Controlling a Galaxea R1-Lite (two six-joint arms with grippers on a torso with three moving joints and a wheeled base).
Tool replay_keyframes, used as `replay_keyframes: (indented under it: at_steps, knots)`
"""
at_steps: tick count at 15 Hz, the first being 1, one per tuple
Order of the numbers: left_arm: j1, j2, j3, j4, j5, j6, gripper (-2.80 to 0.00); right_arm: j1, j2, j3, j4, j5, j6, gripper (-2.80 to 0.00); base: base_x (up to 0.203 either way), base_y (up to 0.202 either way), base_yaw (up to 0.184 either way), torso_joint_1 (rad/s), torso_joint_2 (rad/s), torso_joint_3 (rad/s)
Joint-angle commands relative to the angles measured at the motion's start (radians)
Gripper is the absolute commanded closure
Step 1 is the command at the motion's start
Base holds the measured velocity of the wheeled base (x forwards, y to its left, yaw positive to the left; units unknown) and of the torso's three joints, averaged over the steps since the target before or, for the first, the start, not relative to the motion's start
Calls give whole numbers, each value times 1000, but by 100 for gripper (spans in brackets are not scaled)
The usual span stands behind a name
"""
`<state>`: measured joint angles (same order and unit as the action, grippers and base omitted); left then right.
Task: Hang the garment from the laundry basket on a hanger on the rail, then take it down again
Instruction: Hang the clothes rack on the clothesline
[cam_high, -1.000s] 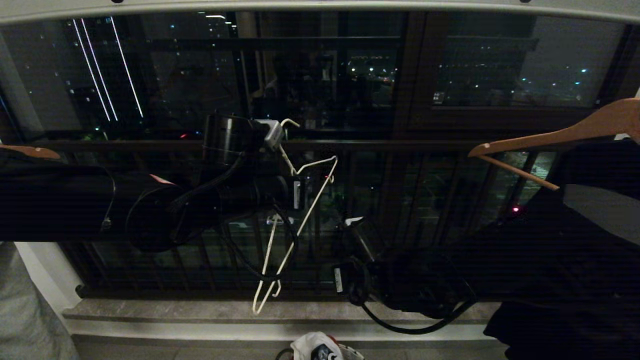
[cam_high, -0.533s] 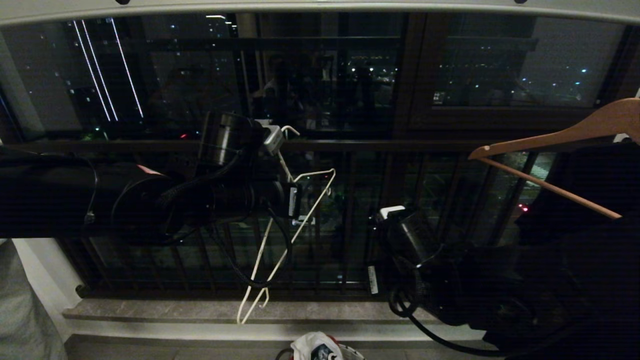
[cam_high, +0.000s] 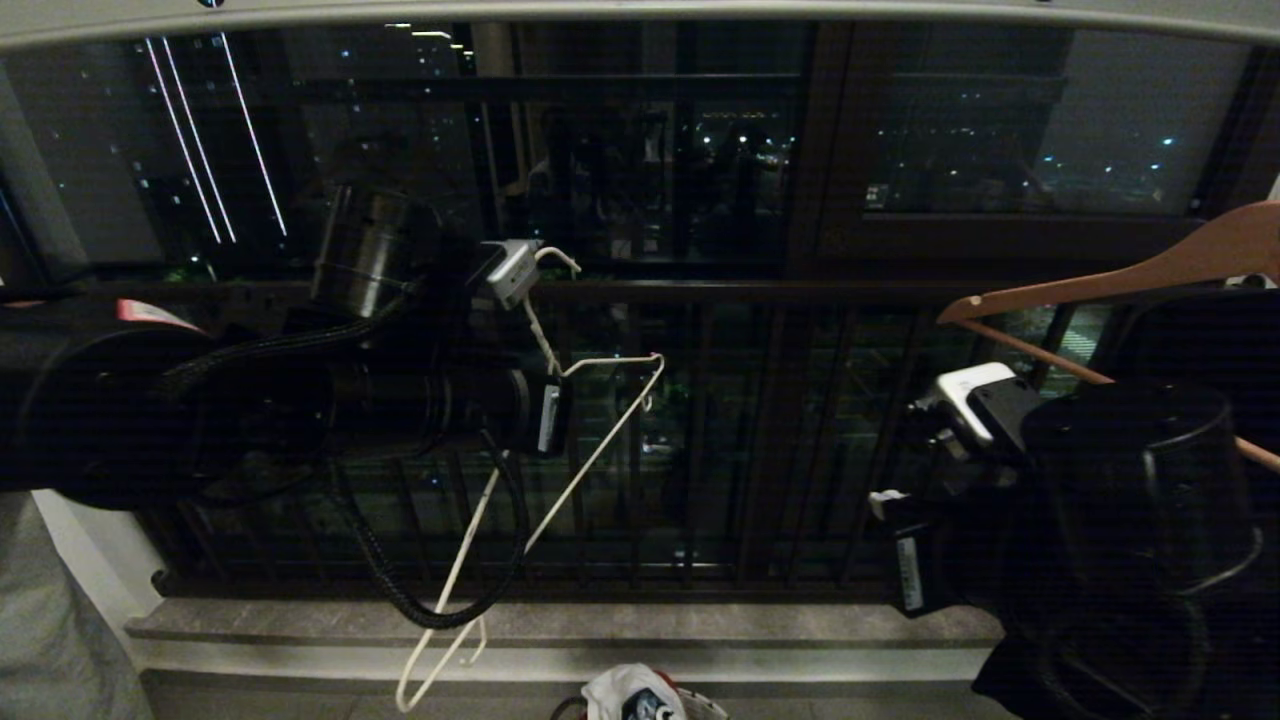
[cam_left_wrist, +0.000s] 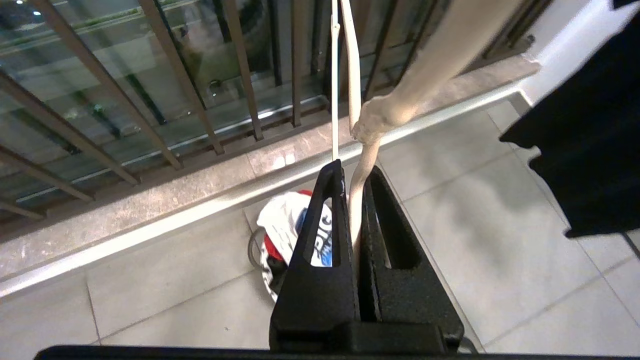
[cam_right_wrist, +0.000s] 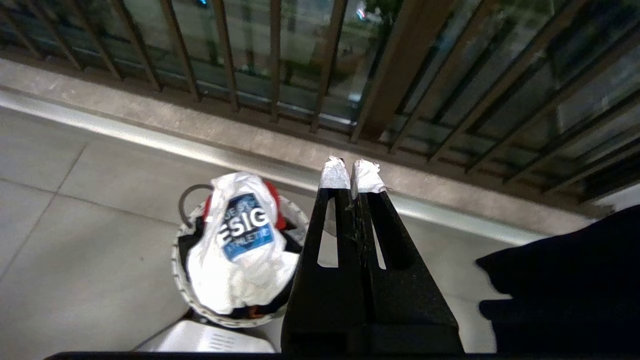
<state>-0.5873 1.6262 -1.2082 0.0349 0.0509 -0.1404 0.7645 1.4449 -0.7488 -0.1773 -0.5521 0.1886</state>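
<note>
Left claw (cam_high: 535, 335) is seen in the head view clamped on the hanger (cam_high: 560, 450), which dangles tilted before the balcony bars; right claw (cam_high: 885, 500) is raised lower right, the rail (cam_high: 640, 12) overhead. In the left wrist view, the hanger's thin, probably slippery neck is pinched just beyond its twist. In the right wrist view, the right claw's fingers (cam_right_wrist: 334, 176) are together, empty, above the laundry basket (cam_right_wrist: 182, 280); the garment (cam_right_wrist: 240, 245), soft and light, is best pinched at a raised fold.

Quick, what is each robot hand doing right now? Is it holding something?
Left gripper: shut on the white wire hanger, gripping it by the neck.
Right gripper: shut, holding nothing, above the laundry basket.
</note>
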Motion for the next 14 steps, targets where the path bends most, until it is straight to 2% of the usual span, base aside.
replay_keyframes:
  at_steps: [1, 3, 5, 9, 13, 14]
  knots:
    - [-11, -138, 61, 36, 3, -3, 0, 1, -162, 23, 75, -12, -5, 0, 0, 0, 0, 0, 0, 0]
    - [-14, -198, 134, 94, 4, -5, 0, -3, -269, 19, 173, -40, -9, 0, 0, 0, 0, 0, 0, 0]
    - [-13, -226, 209, 103, 6, -8, 0, -37, -380, 17, 252, -65, -19, 0, 0, 0, 0, 0, 0, 0]
    - [-13, -282, 320, 103, 59, -11, 0, -247, -599, 14, 324, -100, -86, 0, 0, 0, 0, 0, 0, 0]
    - [11, -325, 348, 103, 99, -94, 0, -450, -822, -3, 418, -164, -174, 0, 0, 0, 0, 0, 0, 0]
    - [24, -324, 349, 103, 99, -96, 0, -495, -867, -8, 449, -189, -185, 0, 0, 0, 0, 0, 0, 0]
